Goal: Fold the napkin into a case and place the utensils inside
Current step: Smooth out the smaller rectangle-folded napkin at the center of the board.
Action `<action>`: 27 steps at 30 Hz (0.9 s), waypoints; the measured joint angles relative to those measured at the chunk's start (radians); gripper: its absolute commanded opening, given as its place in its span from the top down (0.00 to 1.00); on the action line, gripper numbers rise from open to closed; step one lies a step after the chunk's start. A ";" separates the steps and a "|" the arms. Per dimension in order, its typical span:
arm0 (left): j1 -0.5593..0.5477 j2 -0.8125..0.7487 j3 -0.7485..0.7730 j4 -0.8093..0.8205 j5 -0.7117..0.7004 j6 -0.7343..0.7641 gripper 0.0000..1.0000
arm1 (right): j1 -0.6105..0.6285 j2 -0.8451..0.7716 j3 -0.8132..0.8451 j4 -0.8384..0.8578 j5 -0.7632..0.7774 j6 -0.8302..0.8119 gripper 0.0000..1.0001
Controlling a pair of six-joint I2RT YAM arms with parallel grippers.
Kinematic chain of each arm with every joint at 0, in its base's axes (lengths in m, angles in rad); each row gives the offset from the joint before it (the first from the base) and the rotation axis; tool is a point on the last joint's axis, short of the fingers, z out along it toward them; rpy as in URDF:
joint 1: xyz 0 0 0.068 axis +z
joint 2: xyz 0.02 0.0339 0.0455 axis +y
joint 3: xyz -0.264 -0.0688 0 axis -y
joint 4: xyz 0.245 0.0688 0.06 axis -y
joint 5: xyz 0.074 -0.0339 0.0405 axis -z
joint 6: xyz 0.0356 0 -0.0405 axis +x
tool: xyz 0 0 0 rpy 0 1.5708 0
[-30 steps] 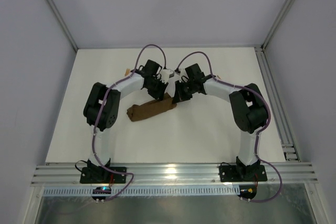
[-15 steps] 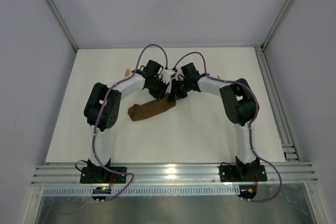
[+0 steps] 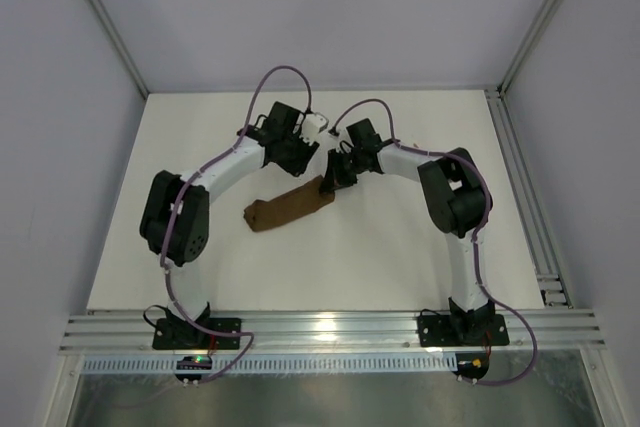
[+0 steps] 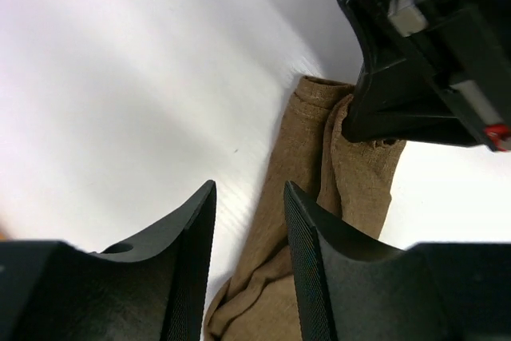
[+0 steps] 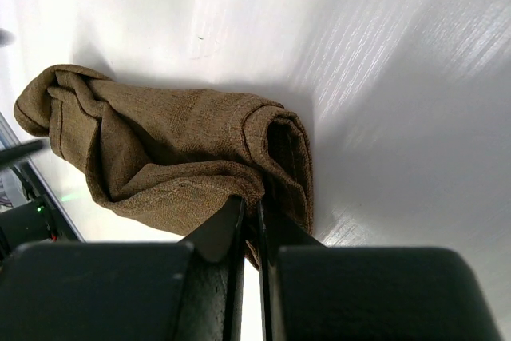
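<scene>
The long, narrow, layered pouch of dark brown cloth, the case (image 3: 288, 209), lay slantwise on the white table (image 3: 400, 247) between the two arms. The right gripper (image 5: 249, 225) was pinched tight on a fold at the case's far right end. The left gripper (image 4: 249, 269) hung near that same end, clear of the cloth, its fingers apart and empty.

plain brown case (image 3: 289, 207), white table (image 3: 400, 242), black fingers (image 4: 188, 265)

White tubular links (image 3: 228, 160), bulky black joints (image 3: 175, 217), looping lilac cables (image 3: 285, 70)
</scene>
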 measured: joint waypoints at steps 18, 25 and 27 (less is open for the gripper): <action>-0.106 -0.085 -0.206 -0.035 0.061 0.114 0.80 | -0.011 0.000 0.000 0.000 -0.042 -0.028 0.78; -0.062 -0.076 -0.206 0.046 0.037 0.079 0.80 | -0.021 0.000 0.000 0.000 -0.071 -0.066 0.71; -0.053 -0.074 -0.205 0.056 0.037 0.078 0.80 | -0.025 0.000 0.000 0.000 -0.086 -0.077 0.65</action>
